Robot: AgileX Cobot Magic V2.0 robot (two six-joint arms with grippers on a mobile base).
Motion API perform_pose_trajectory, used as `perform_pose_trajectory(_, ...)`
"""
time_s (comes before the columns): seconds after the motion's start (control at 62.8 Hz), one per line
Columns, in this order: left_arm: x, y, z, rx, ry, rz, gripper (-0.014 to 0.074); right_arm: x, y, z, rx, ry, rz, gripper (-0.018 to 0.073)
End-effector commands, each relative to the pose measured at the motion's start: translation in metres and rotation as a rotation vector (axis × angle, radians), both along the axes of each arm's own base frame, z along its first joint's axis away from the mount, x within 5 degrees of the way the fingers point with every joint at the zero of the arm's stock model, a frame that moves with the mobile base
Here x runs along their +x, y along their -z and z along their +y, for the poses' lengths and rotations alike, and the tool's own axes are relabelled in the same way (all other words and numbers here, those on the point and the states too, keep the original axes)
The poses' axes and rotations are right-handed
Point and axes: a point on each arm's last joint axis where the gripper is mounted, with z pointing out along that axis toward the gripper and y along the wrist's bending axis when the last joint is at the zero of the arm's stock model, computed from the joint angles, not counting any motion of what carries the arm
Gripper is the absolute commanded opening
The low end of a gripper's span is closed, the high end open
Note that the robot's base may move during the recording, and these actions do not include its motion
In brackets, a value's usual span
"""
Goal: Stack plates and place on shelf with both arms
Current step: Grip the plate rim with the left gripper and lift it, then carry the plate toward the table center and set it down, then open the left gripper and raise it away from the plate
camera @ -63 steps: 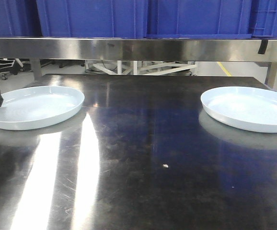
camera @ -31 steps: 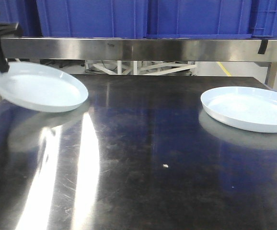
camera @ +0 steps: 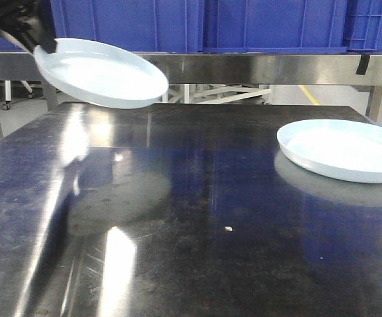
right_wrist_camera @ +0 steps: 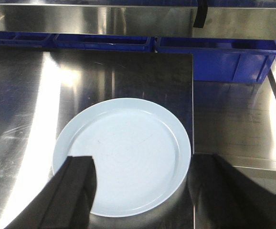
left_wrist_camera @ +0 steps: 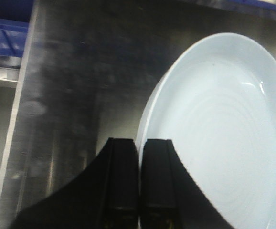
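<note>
My left gripper [camera: 39, 41] is shut on the rim of a pale bluish-white plate [camera: 102, 74] and holds it tilted in the air above the table's far left. In the left wrist view the gripper [left_wrist_camera: 139, 148] pinches that plate's [left_wrist_camera: 224, 133] near edge. The second plate [camera: 344, 148] lies flat on the dark steel table at the right. In the right wrist view my right gripper [right_wrist_camera: 147, 167] is open, hovering above that plate [right_wrist_camera: 128, 148]. The shelf's steel front rail [camera: 244, 68] runs across the back, with blue crates [camera: 197, 23] above it.
The dark reflective tabletop [camera: 197, 218] has a small crumb [camera: 229, 228] near its middle. The table's right edge [right_wrist_camera: 194, 119] lies just beside the second plate. Lower blue crates [right_wrist_camera: 214, 52] sit behind the table. A black tab [camera: 363, 63] hangs on the rail at right.
My left gripper has lifted the left plate off the table and carried it up and to the right, tilted. The right plate has not moved.
</note>
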Motion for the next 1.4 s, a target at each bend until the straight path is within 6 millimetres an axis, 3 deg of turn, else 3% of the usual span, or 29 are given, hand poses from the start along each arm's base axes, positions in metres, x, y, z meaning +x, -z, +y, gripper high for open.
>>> perform_pose_trajectory(0.0,-0.01,-0.038,-0.017,-0.055,0.026,-0.125,0.0087,0.003,-0.021,0.0,-0.008,-0.002,-0.124,0.0529)
perform_pose_trajectory(0.255,-0.023,-0.035,-0.061,-0.062,0.135,-0.122,0.0087,0.003,-0.021,0.0,-0.008,-0.002,-0.124,0.0529)
perform_pose_trajectory(0.494,-0.027,-0.017,-0.091,-0.05,0.207,-0.076,0.0087,0.003,-0.021,0.0,-0.008,-0.002,-0.124,0.0529)
perform_pose_trajectory(0.988,-0.018,0.016,-0.1,-0.008,0.228,0.014,0.0093,0.004,-0.02,0.0,-0.009,-0.002,-0.121,0.0529)
perform_pose_trajectory(1.131,-0.018,0.017,-0.098,0.016,0.233,0.013,0.0184,0.004,-0.02,0.0,-0.009,-0.002,-0.119,0.0529)
perform_pose_trajectory(1.306,-0.018,0.017,-0.098,0.03,0.236,0.015,0.041,0.004,-0.02,0.0,-0.009,-0.002,-0.119,0.0529)
perform_pose_trajectory(1.386,-0.018,0.017,-0.098,0.029,0.235,0.016,0.0441,0.004,-0.02,0.0,-0.009,-0.002,-0.119,0.0529)
